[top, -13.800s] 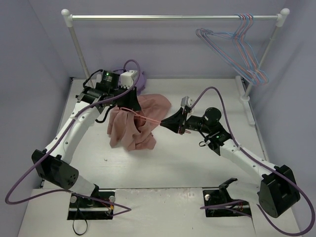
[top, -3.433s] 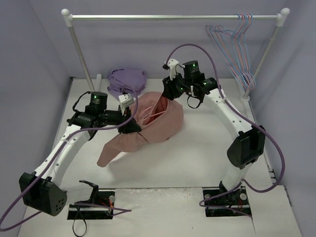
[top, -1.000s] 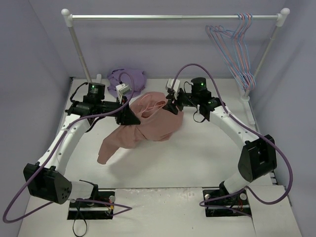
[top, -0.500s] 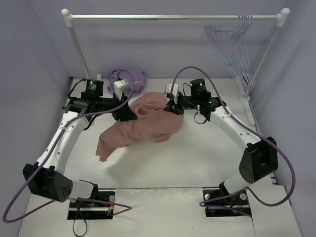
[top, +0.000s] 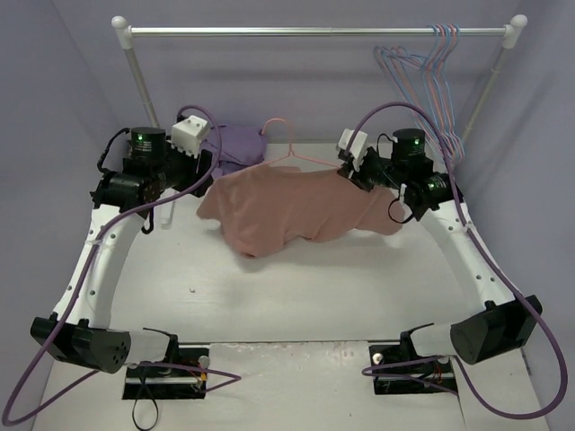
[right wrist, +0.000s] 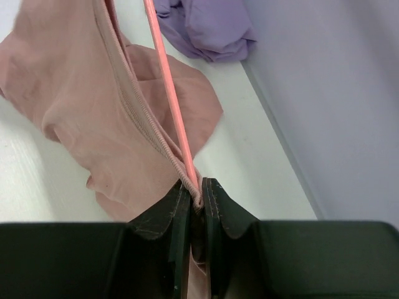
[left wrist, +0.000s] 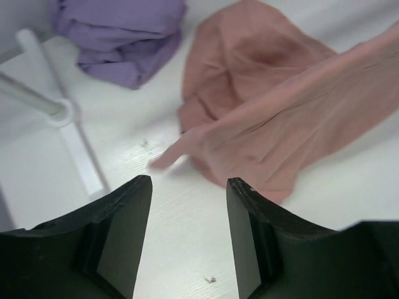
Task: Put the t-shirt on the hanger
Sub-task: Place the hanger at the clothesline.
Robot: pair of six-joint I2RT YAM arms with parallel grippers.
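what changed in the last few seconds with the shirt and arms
The left gripper let go of the t-shirt and pulled back left, open. The right gripper swung right, shut on the hanger and shirt collar, spreading the shirt out. The purple garment and spare hangers stayed.

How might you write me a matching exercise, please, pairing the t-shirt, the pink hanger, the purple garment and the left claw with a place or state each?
Things:
1. t-shirt
2. hanger
3. purple garment
4. left claw

Places or states:
A. open, holding nothing
B. heaped at the back of the table
C. pinched in the shut right claw
D. salmon pink, draped over the wire

Pairs: 1-D, 2-C, 3-B, 4-A
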